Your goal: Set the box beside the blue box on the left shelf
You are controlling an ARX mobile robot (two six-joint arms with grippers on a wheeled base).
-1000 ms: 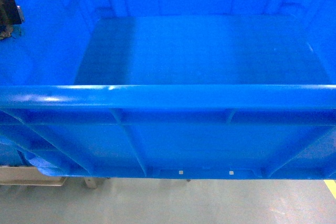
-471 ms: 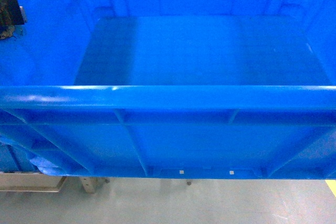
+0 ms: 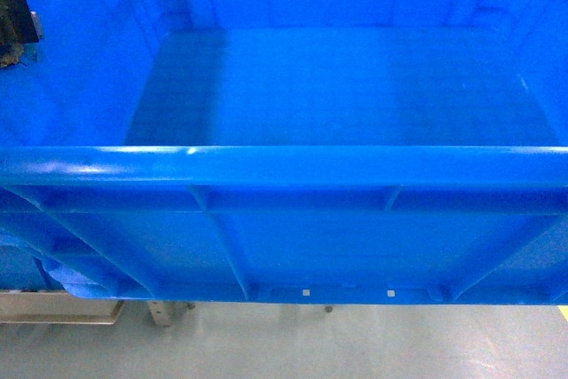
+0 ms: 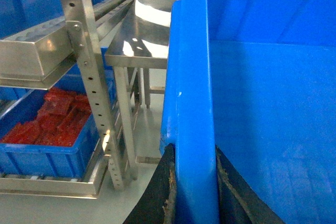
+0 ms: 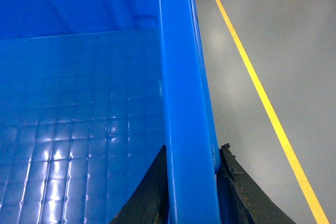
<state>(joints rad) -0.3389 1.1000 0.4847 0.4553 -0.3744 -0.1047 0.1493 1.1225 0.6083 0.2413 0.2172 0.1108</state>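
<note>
Little has shifted since the earlier head frames: the steel frame (image 3: 62, 308) seen under the box's near left corner has slid slightly sideways, while the box (image 3: 337, 86) fills the view as before, its near rim running level across the middle.

The box is held off the floor, with grey floor (image 3: 311, 343) visible below its ribbed near wall. Its smooth bottom is lit with soft reflections and nothing is seen lying on it. At the upper left edge of the head view a dark piece of the left gripper (image 3: 16, 13) is seen against the box's left wall.

In the left wrist view the left gripper (image 4: 193, 192) is clamped on the box's left rim, one black finger outside the wall and one inside. Beyond it a steel rack (image 4: 86, 72) with perforated uprights is seen; a blue crate (image 4: 47, 150) of red packets (image 4: 52, 121) sits on its lower level. A polished steel table (image 4: 139, 38) stands just beside the rack, and more blue bins are seen behind.

In the right wrist view the right gripper (image 5: 191, 187) is clamped on the box's right rim in the same way, a finger on each side. Grey floor with a yellow line (image 5: 257, 87) is seen to the right.

The roller shelf's steel frame is seen at the lower left of the head view.
</note>
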